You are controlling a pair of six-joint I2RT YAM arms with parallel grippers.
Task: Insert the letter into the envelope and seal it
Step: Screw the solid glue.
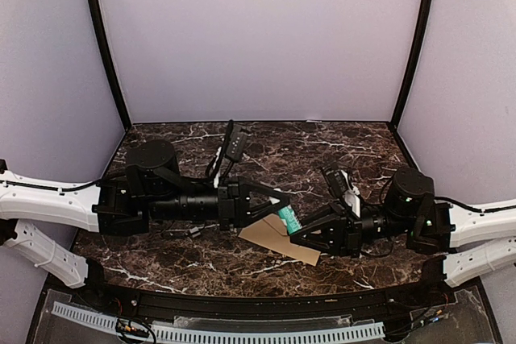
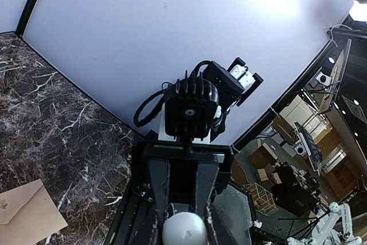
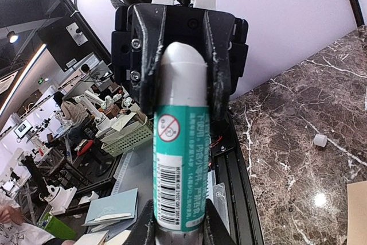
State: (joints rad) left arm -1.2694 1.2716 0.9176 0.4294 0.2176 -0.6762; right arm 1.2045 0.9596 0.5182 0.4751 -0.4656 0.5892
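My right claw (image 3: 175,228) was closed narrow around the bottom of the glue stick (image 3: 175,164), a white plastic tube with a teal-green printed label and a barcode. In my right wrist view it ran from the lower middle of the frame up to the centre. At its upper end my left claw (image 1: 282,207) was clamped on the rounded white tip, so I held the stick between both claws, lifted off the surface.

Just below them, in the lower middle of the top view, lay the flat tan kraft-paper envelope (image 1: 274,241). One corner of it, with a small printed mark, showed at the lower left of my left wrist view. It rested on the dark marble-patterned table (image 1: 339,147). I could not tell whether its flap was open or folded down. A small white cylindrical piece (image 3: 320,140) sat on the table at the right of my right wrist view, too small to identify.

The thin white creased paper letter showed in none of my views. I judged it was probably already inside the envelope, though I could not confirm that. By that reading the first half was done and sealing was left: opening the stick, spreading glue on the flap, then pressing the flap shut
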